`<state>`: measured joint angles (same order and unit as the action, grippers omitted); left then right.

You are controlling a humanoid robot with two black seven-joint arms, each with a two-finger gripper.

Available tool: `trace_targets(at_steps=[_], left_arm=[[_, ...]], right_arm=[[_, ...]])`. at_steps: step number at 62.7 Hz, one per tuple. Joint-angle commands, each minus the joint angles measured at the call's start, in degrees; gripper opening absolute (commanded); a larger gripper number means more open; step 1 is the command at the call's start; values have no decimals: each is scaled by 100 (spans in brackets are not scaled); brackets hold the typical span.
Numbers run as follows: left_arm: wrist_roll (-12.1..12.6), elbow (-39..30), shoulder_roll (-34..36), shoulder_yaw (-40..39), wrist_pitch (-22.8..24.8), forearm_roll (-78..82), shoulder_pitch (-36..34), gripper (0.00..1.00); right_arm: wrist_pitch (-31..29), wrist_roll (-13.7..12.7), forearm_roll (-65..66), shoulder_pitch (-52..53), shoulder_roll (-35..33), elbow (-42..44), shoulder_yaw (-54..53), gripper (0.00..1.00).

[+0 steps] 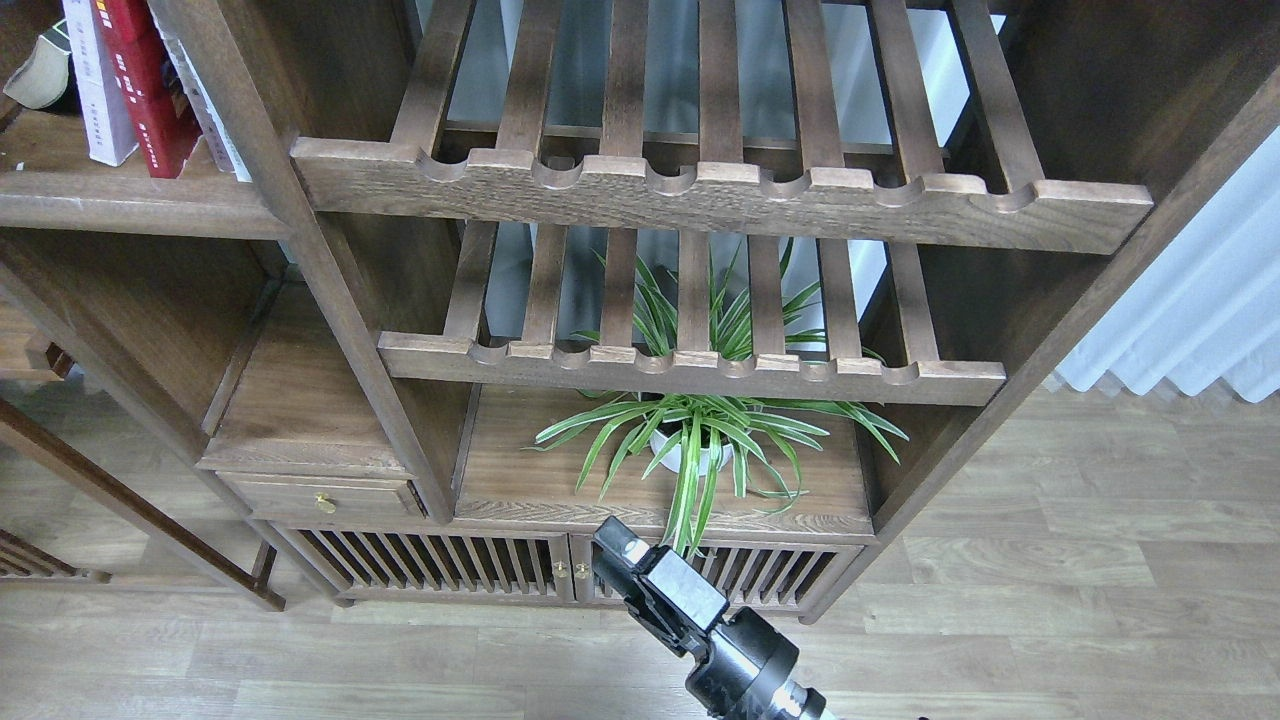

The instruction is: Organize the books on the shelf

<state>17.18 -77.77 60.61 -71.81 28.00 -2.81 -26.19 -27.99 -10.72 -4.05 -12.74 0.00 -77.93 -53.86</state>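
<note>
Head view: The books stand upright at the far left of a large dark-brown bookcase, on the solid shelf [110,195] in its upper left bay. A pale white book [98,85] stands on the left, a red book [150,85] touches it on the right, and a third book [205,105], showing only a pale spine edge, sits just beside the red one against the bookcase's upright post [300,260]. A pale rounded object [40,72] lies at the far left of the same shelf, partly cut off by the frame.

To the right of the post, two slatted racks with scalloped front rails fill the middle bay, the upper rack [720,195] nearer the camera than the lower rack [690,368]. Under the lower rack a spider plant [700,430] in a white pot [690,452] stands on a flat board, its long striped leaves spilling over the front edge. A small drawer [325,497] with a brass knob sits to the left of the plant's board, and slatted cabinet doors [450,570] run along the bottom.

One black arm rises from the bottom edge, its gripper [640,570] well below and to the right of the books, in front of the cabinet doors. It is the right arm, but whether its fingers are apart or together cannot be told from this end-on angle. Pale curtains [1200,310] hang at far right above the wood floor [1050,600].
</note>
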Motion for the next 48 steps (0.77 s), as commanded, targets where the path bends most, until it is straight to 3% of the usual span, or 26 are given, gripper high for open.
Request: trace_targets(at_steps=[1, 19, 48], left_arm=[[5, -186, -137, -325, 0, 0, 702, 55], [49, -634, -1042, -703, 0, 8, 2205, 57], [49, -283, -2493, -677, 0, 26, 2636, 62]], right_arm=[[-1, 0, 0, 0, 0, -3, -10, 99], [-1, 0, -8, 17, 0, 6, 33, 99], [-1, 0, 0, 325, 0, 111, 25, 99]])
